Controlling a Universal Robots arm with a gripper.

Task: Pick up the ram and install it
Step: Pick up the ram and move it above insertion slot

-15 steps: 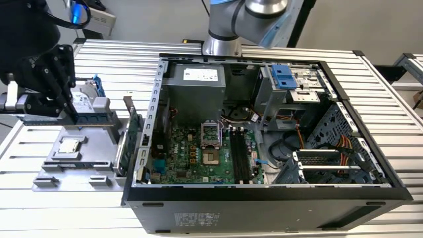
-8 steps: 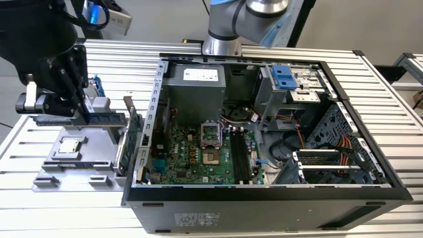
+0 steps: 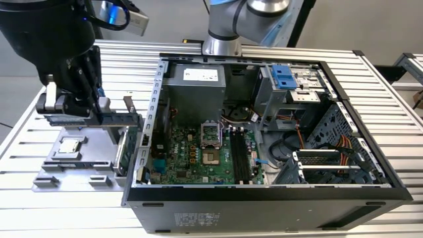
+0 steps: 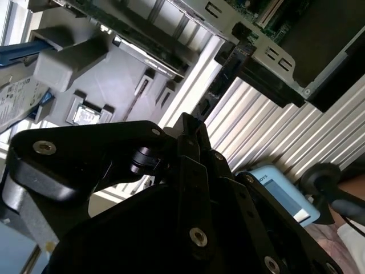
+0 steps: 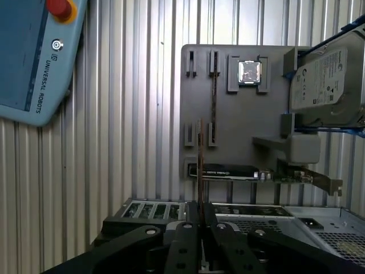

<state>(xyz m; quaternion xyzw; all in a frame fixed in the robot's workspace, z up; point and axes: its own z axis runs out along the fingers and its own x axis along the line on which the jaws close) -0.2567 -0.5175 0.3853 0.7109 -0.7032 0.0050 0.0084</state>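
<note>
Surface: we see a ribbed metal table (image 3: 79, 208) of long parallel slats, pale grey. Plain grey room behind it. The arm base (image 3: 221, 45) stands at the table's far edge, top centre of the exterior view.

An open computer case (image 3: 264, 191) lies on its side, covering the centre and right of that frame. Inside it are the green motherboard (image 3: 198, 158) and the black memory slots (image 3: 239, 156), which run front to back.

A grey fixture plate (image 3: 99, 146) lies flat on the slats at the exterior view's left, just beside the case wall. On it sit a processor chip (image 3: 68, 147) and, in the first wrist view, a hard drive (image 5: 325, 85) in a blue frame and a green expansion card (image 5: 228, 171). A teach pendant (image 5: 34, 63) rests on the slats, apart from the plate.

The gripper (image 3: 65, 113) hangs in the upper left of the exterior view, over the plate's far part. It is clenched on the ram (image 3: 66, 119), which shows there as a level blue strip under the fingers. In the first wrist view the ram (image 5: 201, 165) appears edge-on as a thin line running out from the closed gripper (image 5: 201, 208) toward the plate. We cannot tell how much gap lies under it.

Edges and room: the case's raised wall stands between the ram and the motherboard. Bare slats lie in the lower left of the exterior view. A broad stretch of table shows along the case at the exterior view's right.
</note>
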